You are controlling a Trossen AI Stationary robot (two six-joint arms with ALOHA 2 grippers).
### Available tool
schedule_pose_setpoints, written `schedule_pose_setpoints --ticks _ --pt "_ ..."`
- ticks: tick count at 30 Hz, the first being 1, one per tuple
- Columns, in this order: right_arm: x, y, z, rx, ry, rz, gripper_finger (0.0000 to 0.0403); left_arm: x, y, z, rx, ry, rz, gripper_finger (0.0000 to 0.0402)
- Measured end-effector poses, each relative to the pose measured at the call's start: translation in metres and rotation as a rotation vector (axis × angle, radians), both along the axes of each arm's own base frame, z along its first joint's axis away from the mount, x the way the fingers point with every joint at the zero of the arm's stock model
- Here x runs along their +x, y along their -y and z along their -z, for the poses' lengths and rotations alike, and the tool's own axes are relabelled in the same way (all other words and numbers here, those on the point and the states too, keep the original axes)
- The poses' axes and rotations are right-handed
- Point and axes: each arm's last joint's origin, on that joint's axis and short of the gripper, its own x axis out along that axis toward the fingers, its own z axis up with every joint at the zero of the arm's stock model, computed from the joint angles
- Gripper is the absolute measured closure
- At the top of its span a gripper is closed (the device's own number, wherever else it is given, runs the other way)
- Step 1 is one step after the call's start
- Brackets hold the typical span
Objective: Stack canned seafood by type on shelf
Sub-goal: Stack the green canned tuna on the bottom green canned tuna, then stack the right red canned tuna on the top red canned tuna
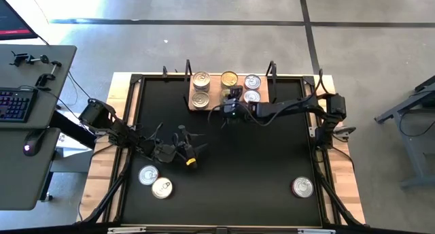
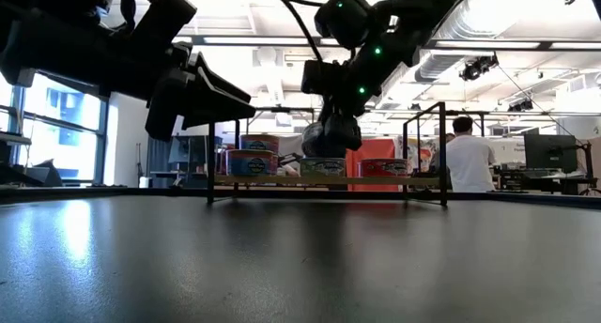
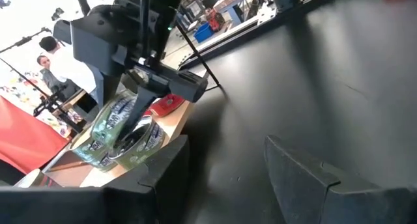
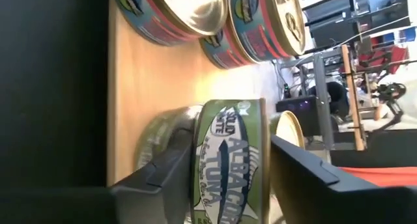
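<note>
The shelf (image 1: 215,91), a light-wood board on a black wire frame, stands at the mat's far edge. It carries silver-lidded tins (image 1: 201,79) on its left, a gold-lidded tin (image 1: 229,78) in the middle, and two silver-lidded tins (image 1: 252,81) on its right. My right gripper (image 1: 231,99) is at the shelf's near middle, shut on a green-labelled tuna tin (image 4: 228,159). Another green-labelled tin (image 4: 159,142) lies close beside it on the board. My left gripper (image 1: 187,152) hovers open over the mat's left half, holding nothing. My right gripper pinches the green-labelled tin between its two fingers, and the tin's side label (image 4: 225,152) shows in the gap. In the left wrist view one finger (image 3: 140,110) lies across its lid (image 3: 148,131). The fingers slant down toward the shelf. Whether the tin touches the board, I cannot tell.
Two silver-lidded tins (image 1: 148,174) (image 1: 162,188) lie on the mat near its near-left corner, and one (image 1: 302,186) lies near its near-right corner. The shelf's black upright posts (image 2: 442,154) rise at its ends. A desk with a keyboard (image 1: 15,103) stands left of the table, and a person (image 2: 467,159) stands far behind.
</note>
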Motion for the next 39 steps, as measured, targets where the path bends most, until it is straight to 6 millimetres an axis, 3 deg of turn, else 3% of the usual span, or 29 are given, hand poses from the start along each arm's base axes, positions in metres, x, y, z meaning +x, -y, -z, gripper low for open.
schedule_pose_setpoints --ticks 8,17,23,28,33,36,39 --pt "0.001 -0.001 0.001 0.078 0.025 -0.043 0.0216 0.000 0.000 0.000 -0.001 0.000 0.000 0.0211" --pt "0.000 -0.002 0.000 0.049 0.026 -0.016 0.0214 0.000 0.000 0.000 -0.002 0.000 0.000 0.0211" --pt "0.005 -0.017 -0.017 -0.052 0.060 0.049 0.0213 0.000 0.000 0.000 -0.003 0.001 0.000 0.0211" --pt "0.003 -0.045 -0.044 0.008 0.180 0.010 0.0213 0.000 0.001 0.000 -0.018 0.008 0.001 0.0211" --pt "-0.018 -0.088 -0.062 0.135 0.212 -0.026 0.0213 -0.002 0.004 0.001 -0.046 0.020 0.009 0.0211" --pt "-0.042 -0.118 -0.068 0.325 0.188 -0.044 0.0213 -0.002 0.005 0.001 -0.048 0.020 0.012 0.0211" --pt "-0.070 -0.144 -0.070 0.640 0.106 -0.015 0.0213 -0.002 0.005 0.001 -0.068 0.030 0.011 0.0211"
